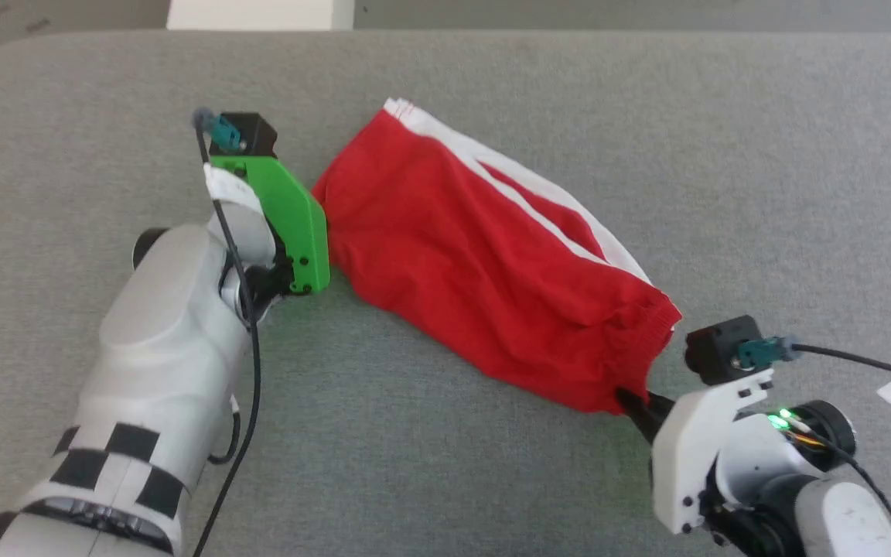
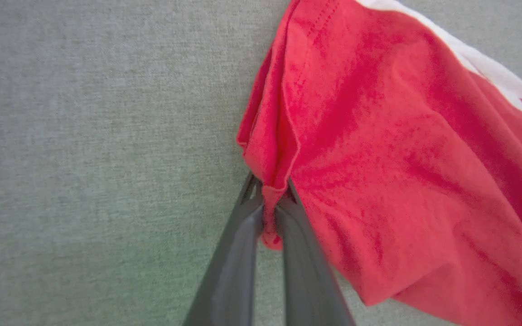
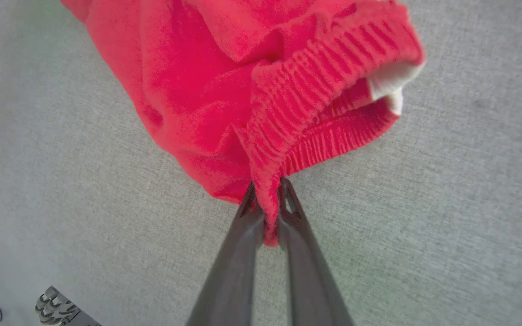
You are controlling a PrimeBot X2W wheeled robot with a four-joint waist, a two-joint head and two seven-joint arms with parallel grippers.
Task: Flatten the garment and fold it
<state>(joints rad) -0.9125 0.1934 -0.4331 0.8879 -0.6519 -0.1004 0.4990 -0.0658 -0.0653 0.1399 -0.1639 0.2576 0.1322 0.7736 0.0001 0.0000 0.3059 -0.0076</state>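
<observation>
The garment [image 1: 484,255] is a bright red pair of shorts with white side stripes, stretched diagonally across the grey surface. My left gripper [image 2: 270,190] is shut on a hem corner of the garment [image 2: 379,149] at its near left end; in the head view the fingertips are hidden under the green mount [image 1: 291,224]. My right gripper [image 3: 268,192] is shut on the ribbed waistband edge of the garment [image 3: 252,90], and the head view shows the right gripper [image 1: 635,402] at the lower right end of the cloth.
A grey fabric-covered table [image 1: 445,464] carries everything, with open room on all sides of the shorts. A pale box or wall piece [image 1: 260,14] sits beyond the far edge. A labelled cable [image 1: 879,371] trails from the right wrist.
</observation>
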